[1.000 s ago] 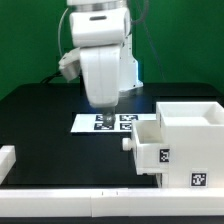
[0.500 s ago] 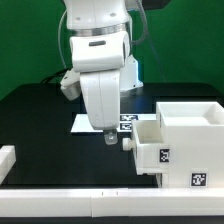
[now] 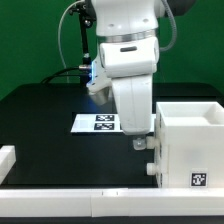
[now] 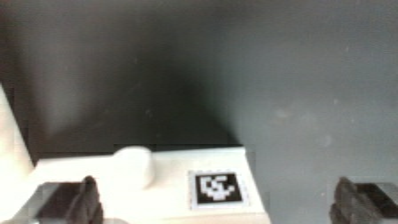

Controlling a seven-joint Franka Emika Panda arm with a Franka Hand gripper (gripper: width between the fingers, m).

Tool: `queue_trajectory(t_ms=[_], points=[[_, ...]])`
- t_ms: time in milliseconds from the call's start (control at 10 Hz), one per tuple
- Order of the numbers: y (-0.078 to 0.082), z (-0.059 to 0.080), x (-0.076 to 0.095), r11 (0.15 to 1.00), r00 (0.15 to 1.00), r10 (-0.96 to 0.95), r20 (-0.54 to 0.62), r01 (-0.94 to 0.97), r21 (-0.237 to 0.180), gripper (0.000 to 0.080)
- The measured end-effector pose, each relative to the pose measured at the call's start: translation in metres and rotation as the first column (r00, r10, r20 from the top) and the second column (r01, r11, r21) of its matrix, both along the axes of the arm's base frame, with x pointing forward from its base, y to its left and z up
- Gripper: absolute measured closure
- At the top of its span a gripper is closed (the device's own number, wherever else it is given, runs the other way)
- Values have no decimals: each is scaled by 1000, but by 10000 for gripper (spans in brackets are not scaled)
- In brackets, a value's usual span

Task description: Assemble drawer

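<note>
Exterior view, left to right: a low white rail (image 3: pixel 8 160) sits at the table's (image 3: pixel 45 115) near edge on the exterior view's left; the marker board (image 3: pixel 97 122) lies flat near the middle, carrying only its tags; the arm stands over the right half, its hand (image 3: pixel 143 145) lowered in front of the drawer shell (image 3: pixel 188 140) at the exterior view's right. A small knob (image 3: pixel 151 170) shows just below the hand, at the shell's front, so a tray appears to sit inside the shell, largely hidden by the shell's own walls. Wrist view: the tray (image 4: pixel 169 180) with its knob (image 4: pixel 128 163) and a square tag (image 4: pixel 217 186) lies between the two dark fingertips (image 4: pixel 66 202), which stand well apart, one of them against the knob; the hand is released. Judgement: one tray looks largely inserted; whether it is fully seated cannot be told. A second knob is visible lower down, so a second tray is probably already fitted.
</note>
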State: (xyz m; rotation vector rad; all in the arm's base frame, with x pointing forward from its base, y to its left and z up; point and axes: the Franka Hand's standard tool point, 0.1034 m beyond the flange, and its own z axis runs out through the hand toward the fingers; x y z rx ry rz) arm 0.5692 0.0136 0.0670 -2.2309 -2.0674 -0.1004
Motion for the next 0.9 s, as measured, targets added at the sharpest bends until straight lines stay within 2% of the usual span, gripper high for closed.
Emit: queue_trajectory(t_ms=[300,500,800,900], points=[[-4,0,0,1000,1000,-12,-2,12,-1,151],[-17,0,-1,1000,1000,-16,-3,16,-4,151],[-48,5,-12,1000,1000,-14,0,14,-13,151],[-44,4,-12,1000,1000,-13,-3,13,-10,151]])
